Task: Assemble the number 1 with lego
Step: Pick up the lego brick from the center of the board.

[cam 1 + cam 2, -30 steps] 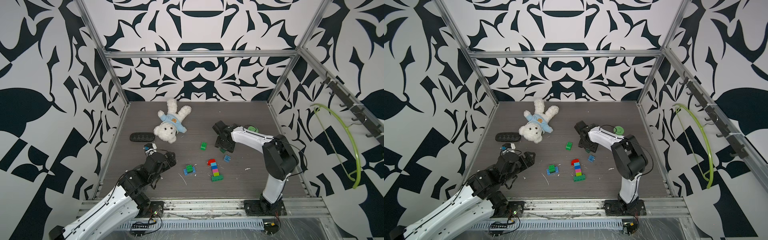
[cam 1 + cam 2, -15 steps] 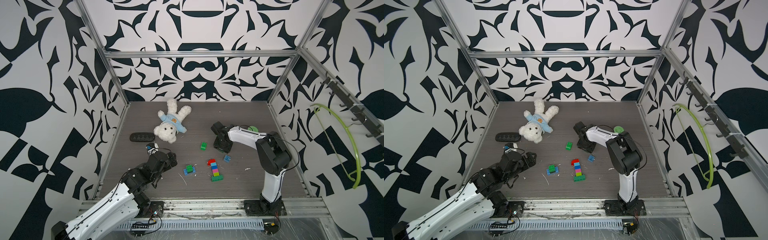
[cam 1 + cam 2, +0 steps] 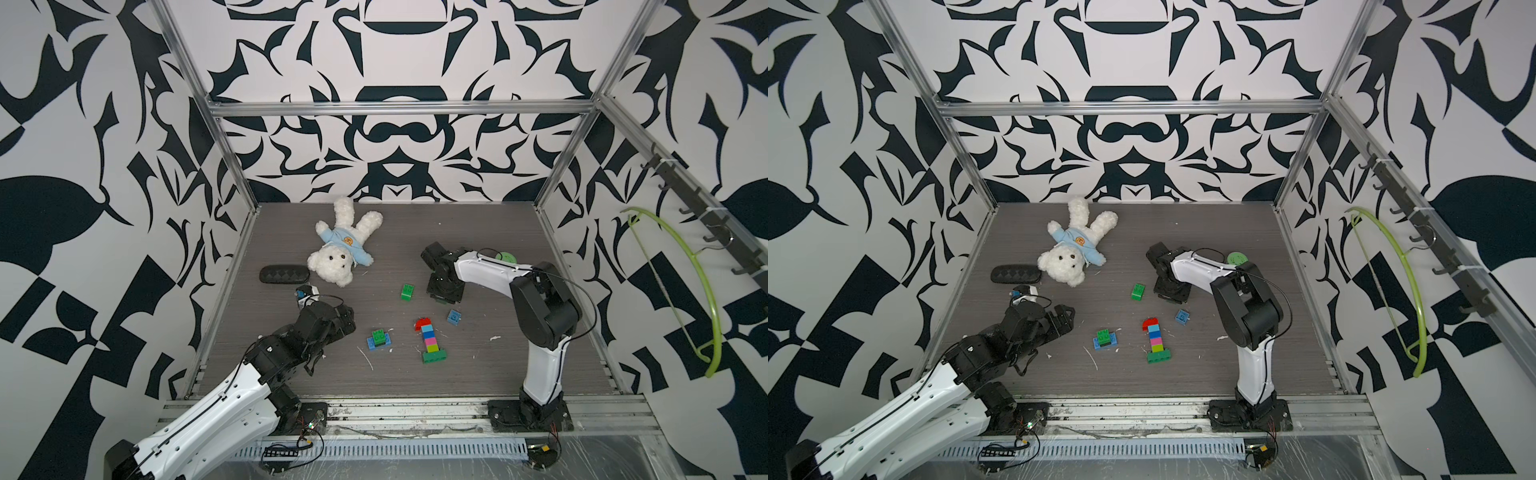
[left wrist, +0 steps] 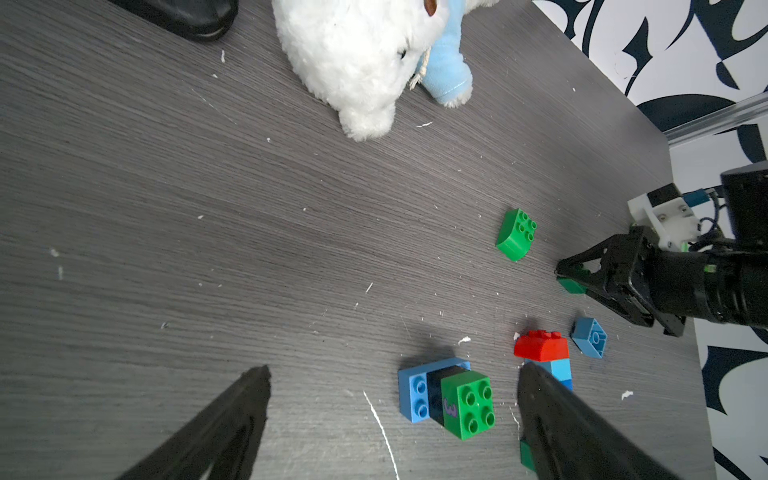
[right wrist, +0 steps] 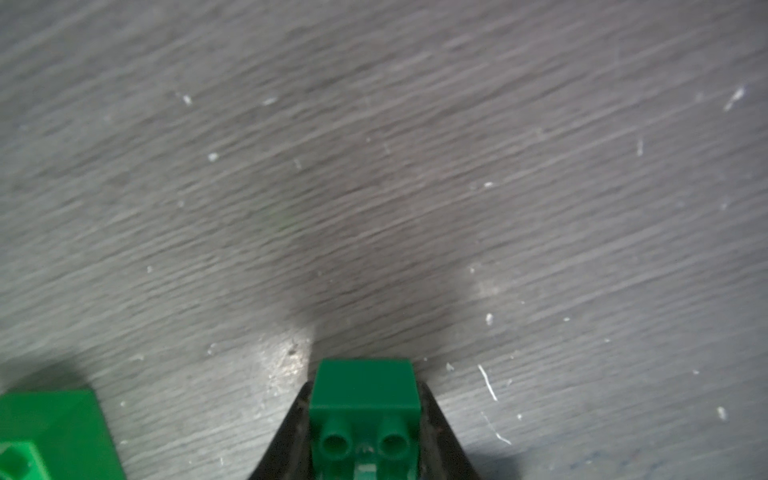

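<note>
Dark wood-grain bench (image 3: 498,374) carries the red-capped, green-footed lego column (image 3: 428,338), seemingly mostly built, near your right claw (image 5: 363,415), which clamps a small dark-green studded plastic brick (image 5: 363,384). Your left claw (image 4: 392,374) gapes empty. One bright-green curved brick (image 3: 407,291) beside the right claw lies unplaced.

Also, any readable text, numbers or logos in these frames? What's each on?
"3", purple, on the side of the green brick atop the blue-and-black stack.
Teddy, orange shirt badge: too small to read.
Green jar lid: any marking too small to tell.
Dark green brick in the right gripper: no text visible.
</note>
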You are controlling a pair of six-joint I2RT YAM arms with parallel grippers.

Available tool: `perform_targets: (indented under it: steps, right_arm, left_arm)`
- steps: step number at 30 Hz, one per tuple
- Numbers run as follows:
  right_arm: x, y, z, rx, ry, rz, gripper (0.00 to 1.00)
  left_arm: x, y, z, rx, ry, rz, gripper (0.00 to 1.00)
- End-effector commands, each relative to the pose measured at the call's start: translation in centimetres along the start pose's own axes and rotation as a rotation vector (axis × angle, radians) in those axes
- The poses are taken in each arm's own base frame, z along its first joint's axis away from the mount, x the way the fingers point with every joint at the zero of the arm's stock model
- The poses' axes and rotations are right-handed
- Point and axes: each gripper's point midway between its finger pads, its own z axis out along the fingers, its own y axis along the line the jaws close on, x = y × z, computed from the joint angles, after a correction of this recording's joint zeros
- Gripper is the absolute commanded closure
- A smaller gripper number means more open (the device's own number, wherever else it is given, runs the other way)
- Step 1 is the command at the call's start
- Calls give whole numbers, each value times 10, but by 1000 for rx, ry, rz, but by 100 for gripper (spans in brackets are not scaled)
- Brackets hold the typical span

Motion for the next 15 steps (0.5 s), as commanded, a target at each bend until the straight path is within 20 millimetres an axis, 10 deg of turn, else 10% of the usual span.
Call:
perform_targets:
  steps: [1,15]
  right_arm:
    - [-2,8,-12,0,-22,-127,81]
    - [-1,7,-11,32,5,-190,51]
  left_arm:
    - [-5,-3,-3,15,-13,1,1]
    - [-5,5,-8,6,-20,-20,1]
